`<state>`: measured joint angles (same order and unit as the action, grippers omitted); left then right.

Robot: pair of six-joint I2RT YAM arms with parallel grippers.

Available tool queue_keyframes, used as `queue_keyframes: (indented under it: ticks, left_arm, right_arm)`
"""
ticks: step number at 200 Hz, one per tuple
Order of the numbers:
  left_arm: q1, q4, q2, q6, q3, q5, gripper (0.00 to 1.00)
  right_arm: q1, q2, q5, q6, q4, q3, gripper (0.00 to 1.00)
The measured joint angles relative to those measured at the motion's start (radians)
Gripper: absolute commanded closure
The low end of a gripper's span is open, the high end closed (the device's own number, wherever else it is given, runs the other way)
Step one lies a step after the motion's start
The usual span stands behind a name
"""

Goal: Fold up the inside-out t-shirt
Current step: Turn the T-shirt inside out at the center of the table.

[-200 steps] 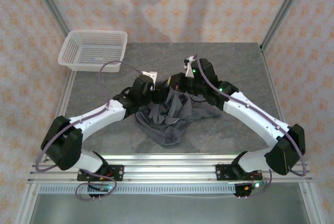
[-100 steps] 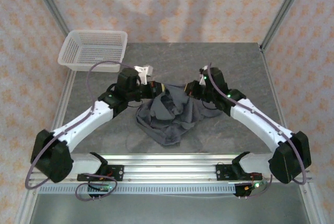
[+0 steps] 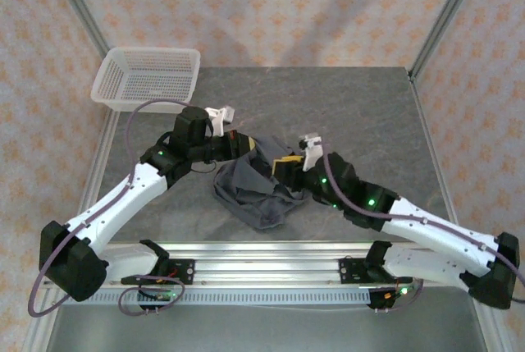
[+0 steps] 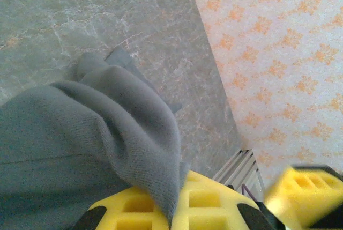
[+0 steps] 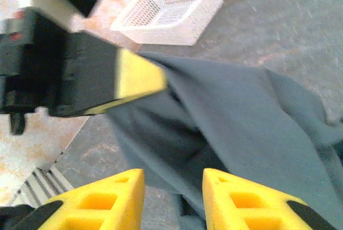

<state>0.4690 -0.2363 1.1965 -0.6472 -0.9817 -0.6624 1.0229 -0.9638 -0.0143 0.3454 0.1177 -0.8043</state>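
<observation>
The inside-out t-shirt [image 3: 261, 192] is a crumpled dark grey heap in the middle of the table, one edge pulled up toward the back left. My left gripper [image 3: 248, 145] is shut on that raised edge. In the left wrist view the fabric [image 4: 107, 128] is pinched between the yellow pads of the left gripper [image 4: 174, 193]. My right gripper [image 3: 283, 166] hovers over the heap's right side. In the right wrist view this right gripper [image 5: 174, 198] is open, the grey cloth [image 5: 241, 112] lies beyond its pads, and nothing is gripped.
A white mesh basket [image 3: 148, 79] stands at the table's back left corner. The grey marbled table [image 3: 369, 106] has bare surface at the back and right. A metal rail [image 3: 262, 252] runs along the near edge. Metal frame posts stand at the back corners.
The left gripper closed on the shirt's edge and moved up. The right gripper let go of the shirt, opened and moved toward the near side.
</observation>
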Motion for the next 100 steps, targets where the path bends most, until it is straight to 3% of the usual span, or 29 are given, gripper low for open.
queue_keyframes:
  ticks: [22, 30, 48, 60, 70, 90, 100]
  left_arm:
    - [0.0, -0.017, 0.0, 0.0, -0.003, 0.0, 1.0]
    - [0.0, -0.021, 0.001, 0.0, -0.007, 0.0, 1.0]
    - [0.0, -0.026, 0.002, 0.0, -0.01, -0.001, 1.0]
    - [0.0, -0.031, 0.001, 0.0, -0.011, -0.003, 1.0]
    - [0.0, -0.034, 0.001, 0.0, -0.011, -0.002, 1.0]
    - [-0.026, -0.045, 0.001, 0.008, -0.021, 0.043, 1.0]
    - [-0.031, -0.058, -0.001, 0.024, -0.032, 0.066, 1.0]
  right_arm:
    - [0.054, -0.138, -0.165, -0.121, -0.056, -0.027, 0.63]
    - [0.056, -0.211, -0.234, -0.17, -0.074, -0.034, 0.58]
    - [0.053, -0.354, -0.36, -0.291, -0.114, -0.037, 0.33]
    - [0.049, -0.433, -0.404, -0.346, -0.119, -0.057, 0.31]
    - [0.041, -0.494, -0.419, -0.379, -0.116, -0.095, 0.4]
    - [0.018, -0.575, -0.429, -0.409, -0.101, -0.173, 0.89]
    - [0.011, -0.582, -0.405, -0.411, -0.089, -0.193, 1.0]
